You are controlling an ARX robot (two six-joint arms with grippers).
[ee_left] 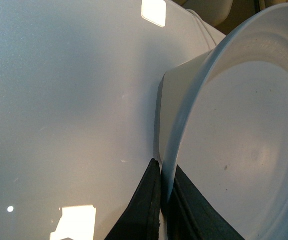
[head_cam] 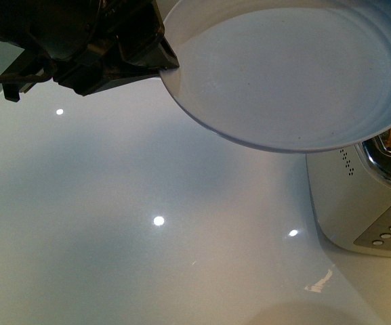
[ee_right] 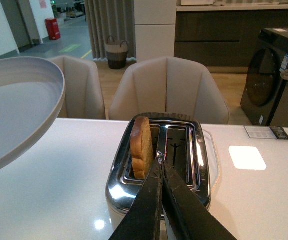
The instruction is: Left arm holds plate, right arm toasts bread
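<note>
Two arms are in use. Nearest, the left gripper is clamped on the rim of the plate, one jaw on each face. The plate is empty and is held tilted above the table, near the toaster. It is judged stiff and smooth. As it is gripped at the rim only, pivoting or slip is to be guarded against once a load is added.

Farther out, the right gripper is seen above the toaster with its jaws pressed together and nothing between them. The bread is stood on edge in one slot, its rounded top raised clear of the chrome; the other slot is empty. The slice is judged light, dry and crumbly, and possibly hot. It should be taken by the exposed upper part, jaws across the two flat faces, with light pressure so that it is not crushed. Beyond the table, chairs are set.
</note>
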